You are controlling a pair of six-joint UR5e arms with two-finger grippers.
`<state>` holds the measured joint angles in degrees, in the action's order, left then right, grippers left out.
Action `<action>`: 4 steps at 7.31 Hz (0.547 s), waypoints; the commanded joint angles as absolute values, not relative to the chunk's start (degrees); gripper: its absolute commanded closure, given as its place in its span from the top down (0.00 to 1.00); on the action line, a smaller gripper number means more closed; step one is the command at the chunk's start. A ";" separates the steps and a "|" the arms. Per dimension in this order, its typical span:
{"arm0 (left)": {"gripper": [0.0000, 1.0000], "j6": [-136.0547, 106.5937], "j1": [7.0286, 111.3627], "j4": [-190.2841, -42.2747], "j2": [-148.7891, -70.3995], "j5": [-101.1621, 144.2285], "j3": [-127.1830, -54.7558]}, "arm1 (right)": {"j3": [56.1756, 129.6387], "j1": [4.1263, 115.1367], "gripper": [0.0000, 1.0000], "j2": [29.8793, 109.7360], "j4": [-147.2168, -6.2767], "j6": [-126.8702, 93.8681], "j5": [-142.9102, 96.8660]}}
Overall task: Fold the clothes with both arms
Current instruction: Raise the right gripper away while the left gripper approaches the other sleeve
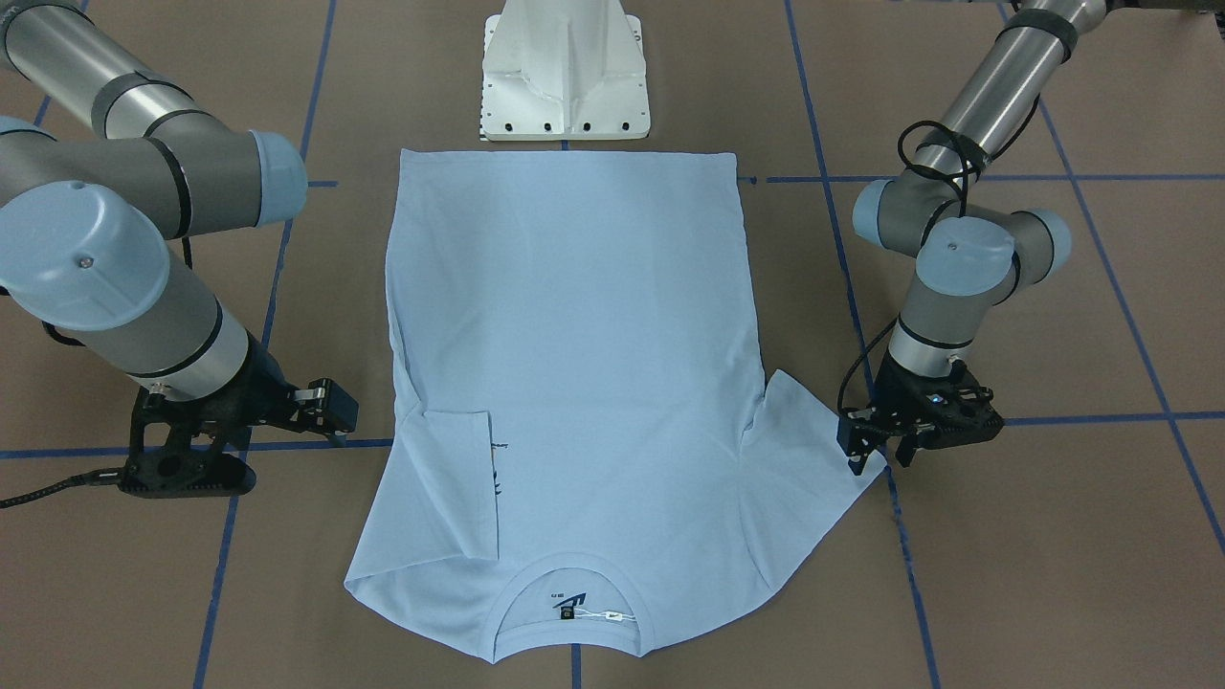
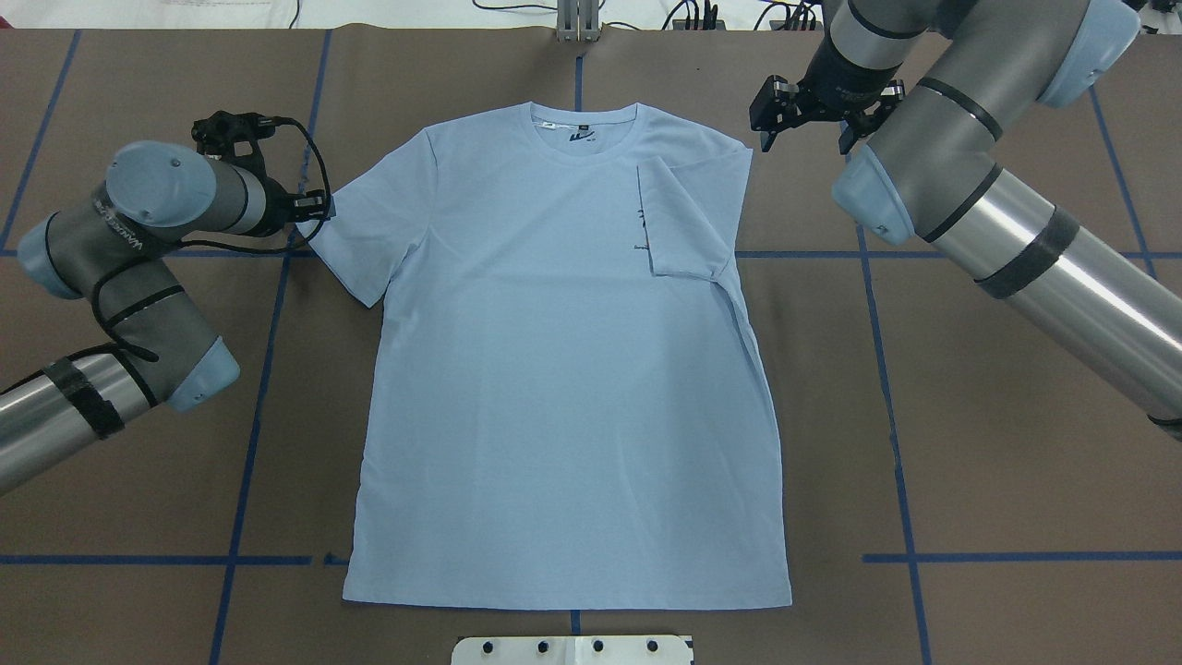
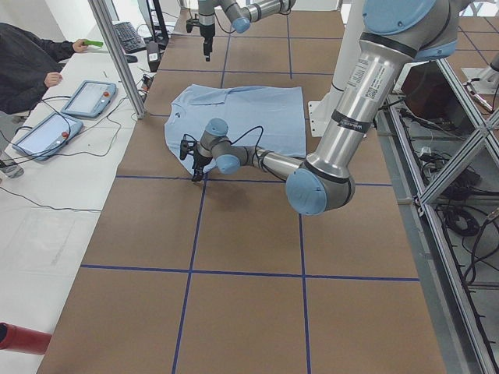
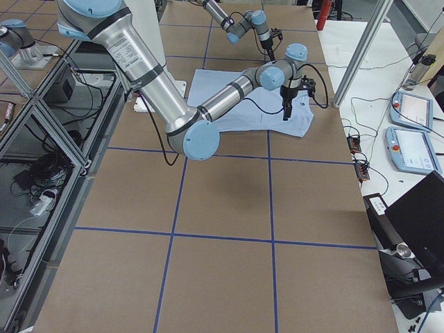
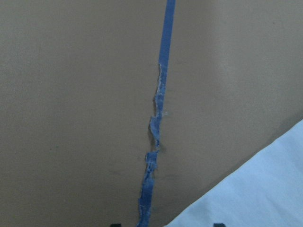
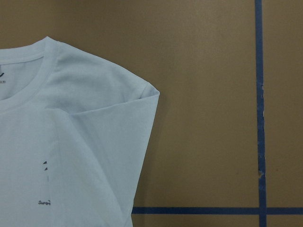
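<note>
The pale blue T-shirt (image 1: 574, 335) lies flat on the brown table, front up, collar (image 2: 582, 129) away from the robot's base. One sleeve (image 2: 688, 217) is folded in over the chest and half covers the print. The other sleeve (image 2: 355, 240) lies spread out. My left gripper (image 2: 323, 207) is open, low at the hem of the spread sleeve (image 5: 255, 198), with its jaws wide apart in the left wrist view. My right gripper (image 2: 803, 143) is open and empty above bare table beside the folded shoulder (image 6: 137, 99).
The white pedestal base (image 1: 565, 86) stands at the shirt's bottom hem. Blue tape lines (image 2: 886, 388) cross the brown table. An operator (image 3: 31, 62) and tablets (image 3: 86, 97) are at a side bench past a metal post (image 3: 117, 54).
</note>
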<state>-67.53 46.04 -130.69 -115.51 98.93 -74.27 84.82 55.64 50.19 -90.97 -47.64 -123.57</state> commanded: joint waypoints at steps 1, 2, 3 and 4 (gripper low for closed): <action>0.55 -67.50 45.97 -130.52 -115.58 99.05 -74.27 | 84.81 55.63 1.00 50.19 -90.97 -47.64 -123.57; 0.34 -67.59 45.97 -130.43 -115.58 99.05 -74.53 | 84.81 55.63 1.00 50.19 -90.97 -47.64 -123.57; 0.17 -67.50 45.97 -130.43 -115.58 99.23 -74.53 | 84.81 55.63 1.00 50.19 -90.97 -47.64 -123.57; 0.00 -67.50 46.05 -130.34 -115.58 99.49 -74.97 | 84.81 55.63 1.00 50.19 -90.97 -47.64 -123.57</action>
<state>-67.53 45.98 -130.43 -115.58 99.24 -74.60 84.81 55.63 50.19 -90.97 -47.64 -123.57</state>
